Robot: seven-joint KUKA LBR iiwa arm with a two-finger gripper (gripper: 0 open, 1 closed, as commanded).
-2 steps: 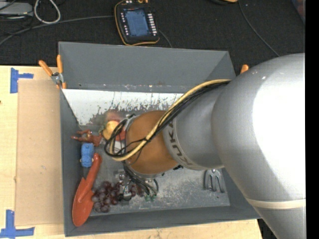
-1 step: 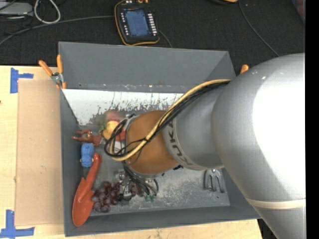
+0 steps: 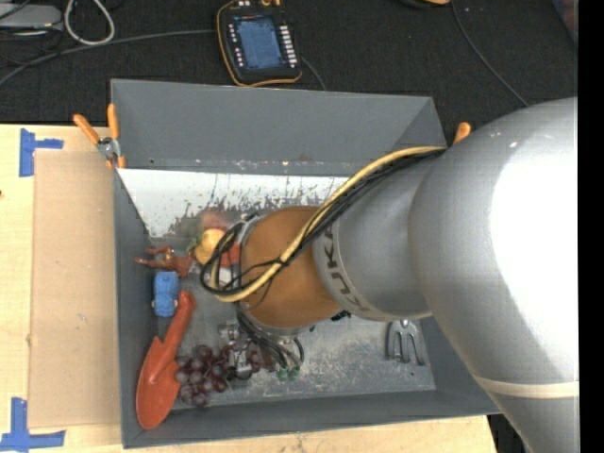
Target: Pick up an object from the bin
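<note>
In the camera view, the pincer (image 3: 253,355) is low over the front-left part of the grey metal bin (image 3: 283,111), under the rounded orange cover (image 3: 283,276) on the wrist. Just to its left lies a bunch of dark grapes (image 3: 200,374). The bunch's right edge comes up against the pincer's dark metal parts, though I cannot tell whether they actually touch. The grapes are the nearest thing to the pincer and rest on the bin floor close to the front wall.

The grapes are small, round, glossy beads of deep purple, packed in a low cluster. Touching their left side is an orange plastic scoop (image 3: 159,374), smooth, with a broad blade toward the front corner and a narrow handle running up and to the right. Above it is a small blue toy car (image 3: 166,293), and above that a little brown figure (image 3: 160,257). A yellow and red thing (image 3: 211,242) shows at the left rim of the orange cover, partly hidden. Well apart on the right, a grey pronged metal piece (image 3: 404,341) lies on the scuffed, speckled floor.

The thick silver arm (image 3: 491,253) covers the bin's right half, and black and yellow cables (image 3: 377,173) loop along it to the wrist.

The cover hides much of the pincer, so I cannot tell whether it is apart or together, and nothing can be made out in its grip.
</note>
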